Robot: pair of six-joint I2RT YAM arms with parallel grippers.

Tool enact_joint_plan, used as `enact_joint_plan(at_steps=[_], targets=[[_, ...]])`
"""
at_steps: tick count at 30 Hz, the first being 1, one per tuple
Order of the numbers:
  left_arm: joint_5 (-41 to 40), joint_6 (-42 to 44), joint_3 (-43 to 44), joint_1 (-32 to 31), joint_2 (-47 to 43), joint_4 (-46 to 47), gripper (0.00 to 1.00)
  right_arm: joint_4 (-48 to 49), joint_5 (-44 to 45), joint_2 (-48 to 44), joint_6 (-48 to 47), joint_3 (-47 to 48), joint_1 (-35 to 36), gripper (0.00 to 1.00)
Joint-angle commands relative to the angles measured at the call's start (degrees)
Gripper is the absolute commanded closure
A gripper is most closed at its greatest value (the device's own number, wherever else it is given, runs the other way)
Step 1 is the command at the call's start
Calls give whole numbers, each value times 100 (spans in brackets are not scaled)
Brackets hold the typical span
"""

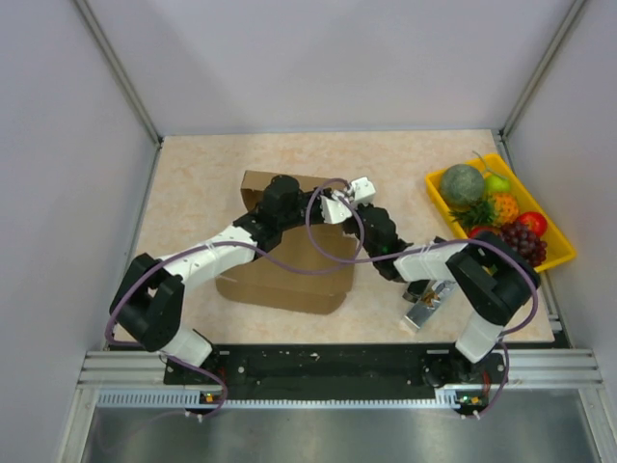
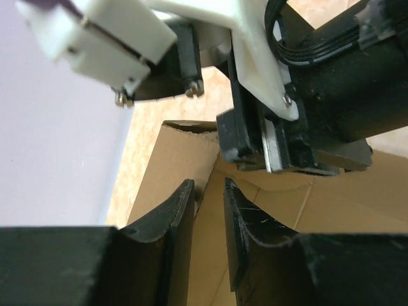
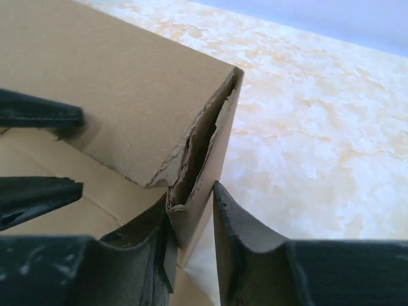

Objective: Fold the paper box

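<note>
The paper box (image 1: 289,275) is brown cardboard in the middle of the table, with its far wall raised. My left gripper (image 1: 301,204) is over the far part of the box, jaws a narrow gap apart. In the left wrist view (image 2: 209,213) only the box floor and wall (image 2: 172,166) show between them. My right gripper (image 1: 326,201) is at the box's far right corner. In the right wrist view (image 3: 191,236) its fingers (image 3: 245,239) pinch the torn doubled corner wall (image 3: 197,172). The left gripper's fingertips (image 3: 38,111) show at the left of that view.
A yellow tray (image 1: 554,253) of plastic fruit stands at the right edge of the table. A small metal object (image 1: 424,309) lies near the right arm's base. Grey walls close in the table on three sides. The two wrists are nearly touching.
</note>
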Motion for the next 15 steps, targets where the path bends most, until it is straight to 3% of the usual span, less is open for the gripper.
enact_joint_plan(at_steps=[1,7,8,12,15], targets=[[90,-161,-137,-23,-332,84,69,474,395,129,179,300,115,79],[-129,-458,-225,-6,-903,-276,62,527,561,287,92,379,115,98],[-235,-564,-321,-6,-1148,-285,56,518,588,296,22,405,115,99],[-605,-1214,-515,47,-1887,-399,41,386,606,235,-241,397,107,100],[-920,-2197,-576,91,-2458,-821,31,431,474,226,-374,388,107,100]])
